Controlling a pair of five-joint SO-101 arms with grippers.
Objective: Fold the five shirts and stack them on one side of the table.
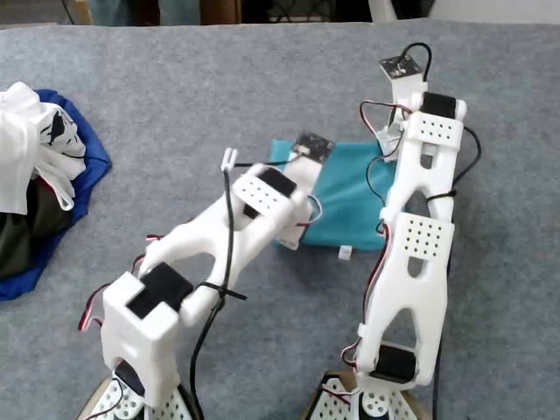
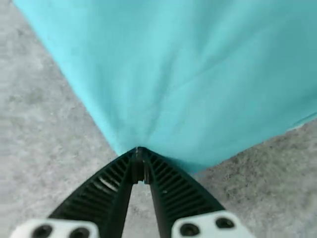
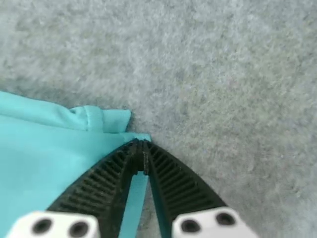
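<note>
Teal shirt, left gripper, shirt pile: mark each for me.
teal shirt [image 1: 350, 197], high view, bare fabric near its middle.
left gripper [image 2: 140, 152], left wrist view, closed fingertips pinching the shirt's corner.
shirt pile [image 1: 44, 179], high view, middle of the heap.

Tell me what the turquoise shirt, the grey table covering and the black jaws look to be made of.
Turquoise fabric shirt: thin, smooth knit or woven cloth; it puckers into soft creases where pinched. Grey table covering: felt or low-pile carpet, by its fuzzy, mottled nap. Black ribbed jaws: rigid matte plastic, likely, given moulded ridges.
</note>
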